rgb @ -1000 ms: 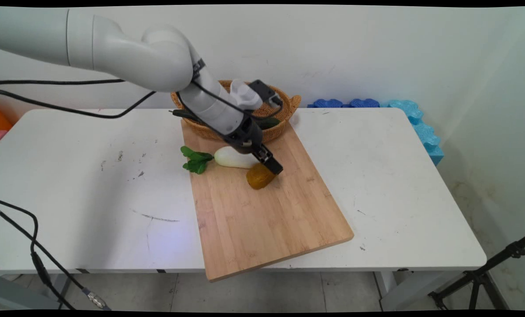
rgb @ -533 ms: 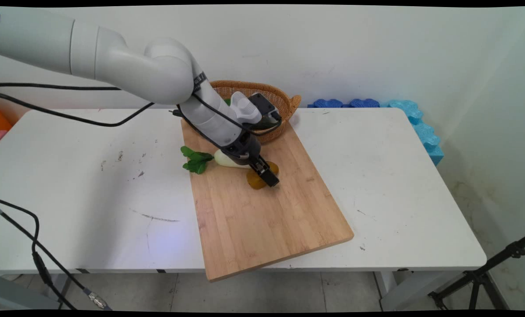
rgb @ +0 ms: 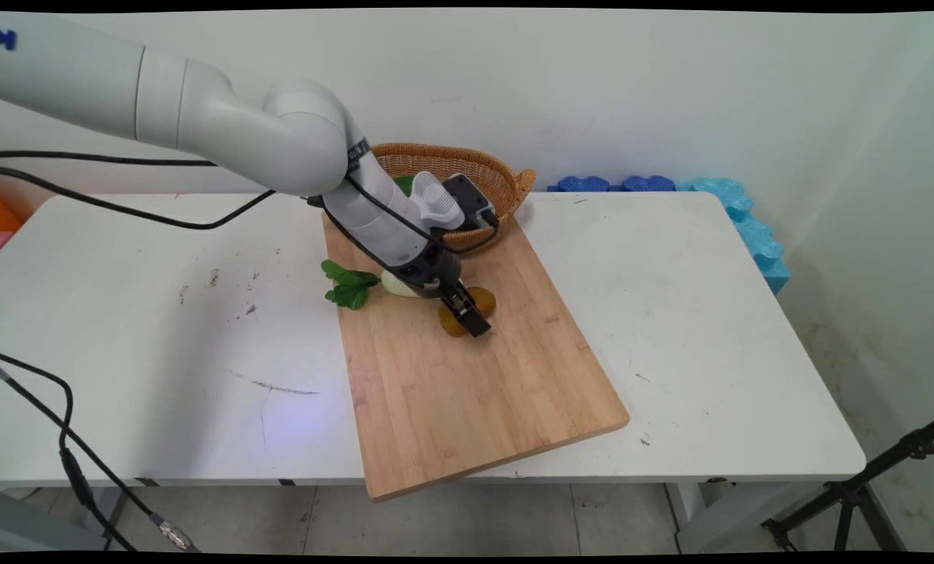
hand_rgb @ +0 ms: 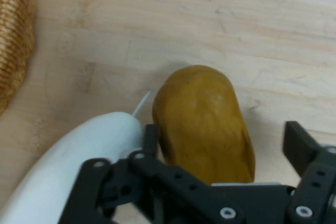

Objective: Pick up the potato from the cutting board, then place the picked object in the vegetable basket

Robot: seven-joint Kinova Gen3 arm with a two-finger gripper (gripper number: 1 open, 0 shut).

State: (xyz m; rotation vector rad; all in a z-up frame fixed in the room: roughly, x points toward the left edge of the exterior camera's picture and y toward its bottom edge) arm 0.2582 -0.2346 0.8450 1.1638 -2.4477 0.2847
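While the white arm (rgb: pixel 224 125) is reaching in from the upper left of the main view, its forearm is slanting down and to the right, and black cables are hanging off it across the left side of the frame. The black gripper (rgb: pixel 467 313) is sitting low over the wooden cutting board (rgb: pixel 475 376), just above centre frame. Its fingers are spread apart, not clenched: in the hand view one finger (hand_rgb: pixel 150 139) is lying against the left side of a brown potato (hand_rgb: pixel 202 121) and the other finger (hand_rgb: pixel 300 148) is standing clear of it on the right, with bare board showing between them. The potato is lying on the board between the two fingers, filling the middle of the hand view.

To the left of the potato, a white radish (hand_rgb: pixel 73 166) is lying on the board, its tip touching or nearly touching the potato. In the main view its green leaves (rgb: pixel 348 284) are sticking out past the board's left edge onto the white table (rgb: pixel 161 313).

Behind the gripper, at the board's far end in the upper centre of the main view, a woven wicker basket (rgb: pixel 506 176) is sitting. Something green is showing inside it, mostly hidden by the arm. A blue foam piece (rgb: pixel 741 219) is lying at the table's far right corner.
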